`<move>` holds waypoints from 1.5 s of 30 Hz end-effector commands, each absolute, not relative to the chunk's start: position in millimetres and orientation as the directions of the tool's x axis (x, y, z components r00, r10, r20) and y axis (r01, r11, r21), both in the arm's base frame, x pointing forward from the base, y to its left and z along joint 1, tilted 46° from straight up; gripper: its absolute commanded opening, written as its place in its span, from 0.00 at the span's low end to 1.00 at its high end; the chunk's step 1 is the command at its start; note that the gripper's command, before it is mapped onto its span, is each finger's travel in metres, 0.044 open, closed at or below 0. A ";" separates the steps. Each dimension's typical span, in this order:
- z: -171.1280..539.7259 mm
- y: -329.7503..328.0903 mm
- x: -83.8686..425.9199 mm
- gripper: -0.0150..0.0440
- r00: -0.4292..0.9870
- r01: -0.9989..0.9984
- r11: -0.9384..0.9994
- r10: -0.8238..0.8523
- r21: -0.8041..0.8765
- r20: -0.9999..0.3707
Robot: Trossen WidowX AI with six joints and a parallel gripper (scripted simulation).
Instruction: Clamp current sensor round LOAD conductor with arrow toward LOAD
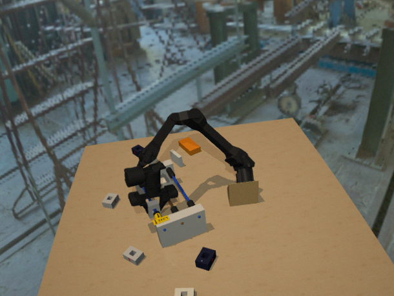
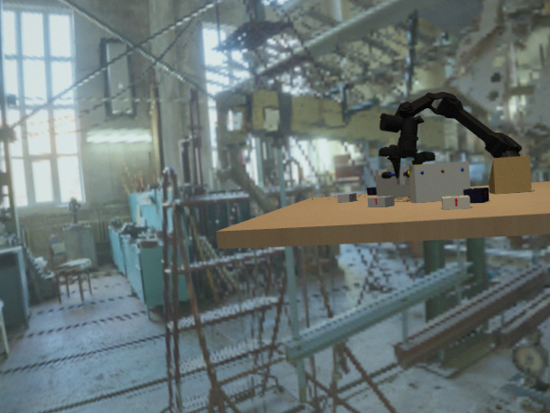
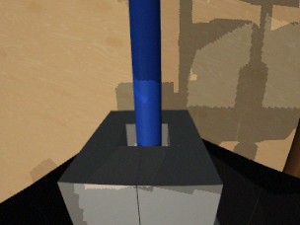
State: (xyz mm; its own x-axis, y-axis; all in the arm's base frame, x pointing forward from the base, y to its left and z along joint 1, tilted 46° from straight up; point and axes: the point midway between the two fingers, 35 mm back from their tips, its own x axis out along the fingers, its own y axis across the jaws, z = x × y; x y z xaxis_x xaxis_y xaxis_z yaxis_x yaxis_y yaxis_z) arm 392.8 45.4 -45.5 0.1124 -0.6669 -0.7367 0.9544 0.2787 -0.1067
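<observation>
- Fingers (image 1: 146, 207) (image 2: 397, 170) are gripping the gray sensor (image 1: 154, 207) (image 3: 143, 165), one on each side.
- The sensor is up off the counter (image 1: 274, 242) (image 2: 361, 221), around the blue LOAD wire (image 3: 147, 59), which goes through its hole.
- A thin line runs down the sensor's near face. I cannot tell if it has latched, or which way its arrow points.
- Just beside it is the yellow LOAD marker (image 1: 161, 220) (image 2: 407, 173), near the big white front wall (image 1: 181, 230) (image 2: 439, 186).
- Another blue wire (image 1: 181, 188) and a brown wire (image 1: 171, 203) (image 3: 294, 155) run next to the LOAD wire, apart from it.
- A white back wall (image 1: 168, 166) (image 2: 384, 184) stands at the far end.
- The black arm (image 1: 214, 137) (image 2: 473, 126) bends up and over to a tan box (image 1: 243, 194) (image 2: 511, 176).
- Three pale blocks (image 1: 129, 256) (image 2: 380, 201) with holes and a dark block (image 1: 203, 263) (image 2: 476, 195) sit on the counter, well apart.
- Far back are an orange block (image 1: 189, 146), a thin white plate (image 1: 176, 158) standing up, and one more dark block (image 1: 137, 149) (image 2: 371, 190), partly hidden.
</observation>
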 end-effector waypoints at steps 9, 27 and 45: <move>-44.9 45.3 391.5 0.25 0.077 0.958 0.253 -0.677 -0.134 -0.732; -45.6 44.7 391.0 0.69 0.080 0.957 0.257 -0.678 -0.134 -0.730; -45.6 44.7 391.0 0.69 0.080 0.957 0.257 -0.678 -0.134 -0.730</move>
State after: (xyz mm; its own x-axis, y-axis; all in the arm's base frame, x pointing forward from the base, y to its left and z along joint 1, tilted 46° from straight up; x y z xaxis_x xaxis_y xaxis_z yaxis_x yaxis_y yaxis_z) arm 391.3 44.8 -45.7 0.0815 -0.6776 -0.7309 0.9573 0.2573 -0.1318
